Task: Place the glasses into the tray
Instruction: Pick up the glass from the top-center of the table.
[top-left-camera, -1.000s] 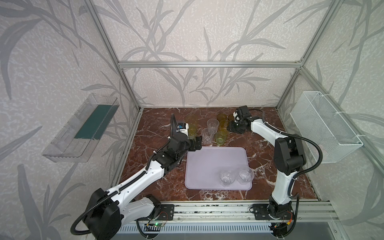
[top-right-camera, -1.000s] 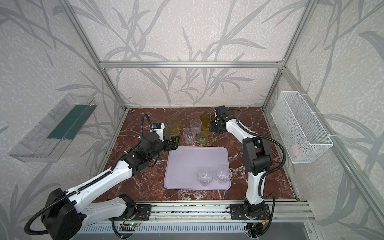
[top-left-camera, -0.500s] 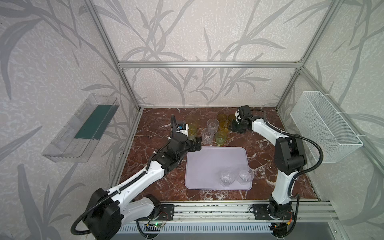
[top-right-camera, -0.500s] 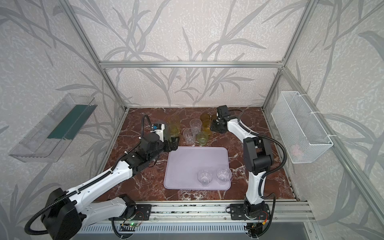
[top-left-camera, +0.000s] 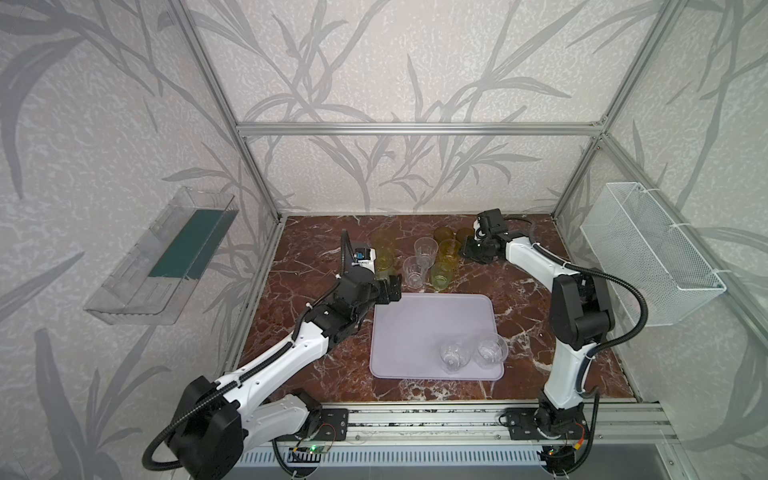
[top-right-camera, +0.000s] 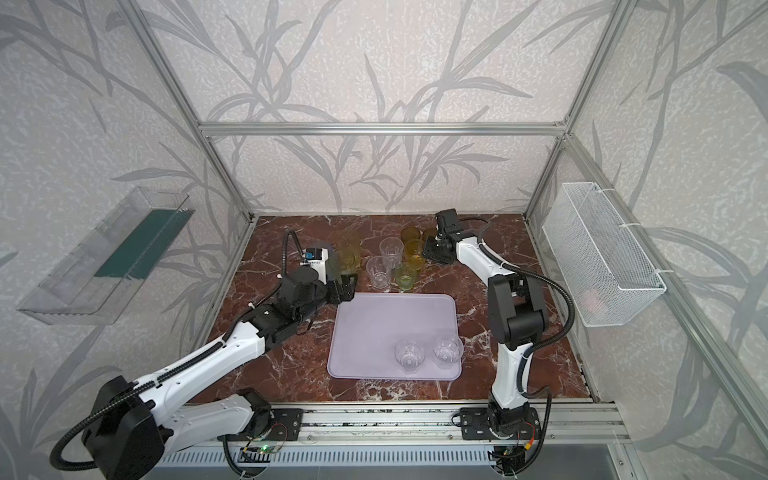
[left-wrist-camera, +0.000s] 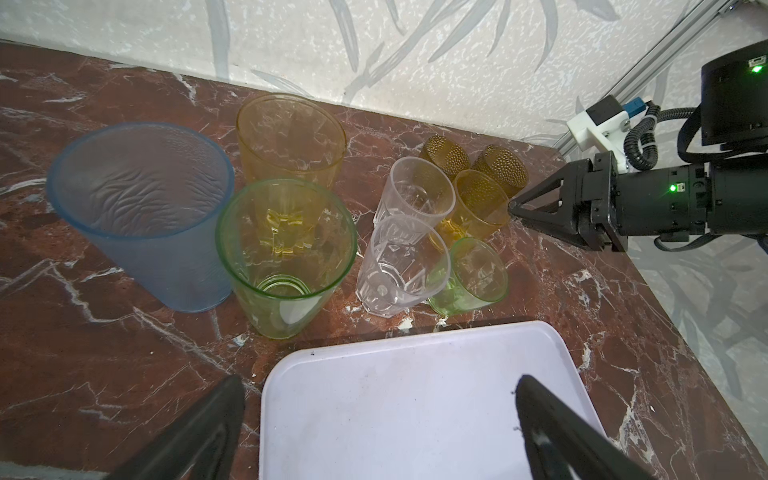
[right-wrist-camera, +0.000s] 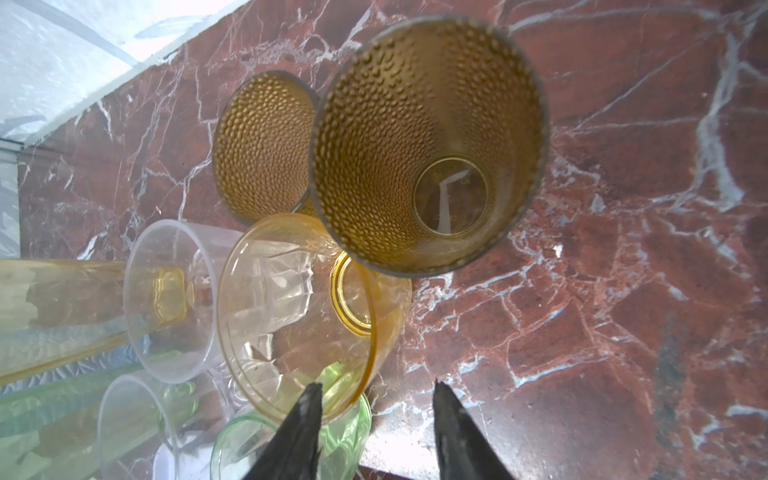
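While the left end effector (left-wrist-camera: 380, 380) hangs empty, spread to its widest, over the tray's far corner on its own side, the step in hand belongs to the right arm: a reach into the cluster for the next glass. The right end effector (right-wrist-camera: 376, 383) stands about half open, bare marble showing between its fingers (right-wrist-camera: 453, 424), and has hold of nothing. One fingertip overlaps the rim of the short yellow glass (right-wrist-camera: 270, 299), though whether it sits inside that rim or above it I cannot tell. The tray (top-left-camera: 415, 324) lies flat on the surface (top-left-camera: 311, 249) between the arms, with two clear glasses (top-left-camera: 455, 353) upright side by side in its near corner on the right arm's side. The other nine glasses (top-left-camera: 424, 249) stand bunched on the surface just beyond the tray's far edge.

The next move, as I judge it, calls for closing on one wall, probably the yellow glass's, without knocking the amber dimpled glass (right-wrist-camera: 415, 124) close beside it, then lifting clear before crossing to open tray floor.

Only the right wrist view shows the gap between the right fingers; the left wrist view catches that end effector side-on, a wedge aimed at the yellow glass. Only the top views show the two glasses already in the tray. The blue-grey tumbler (left-wrist-camera: 137, 208) is plain in the left wrist view, while in the top views the left wrist largely covers it.
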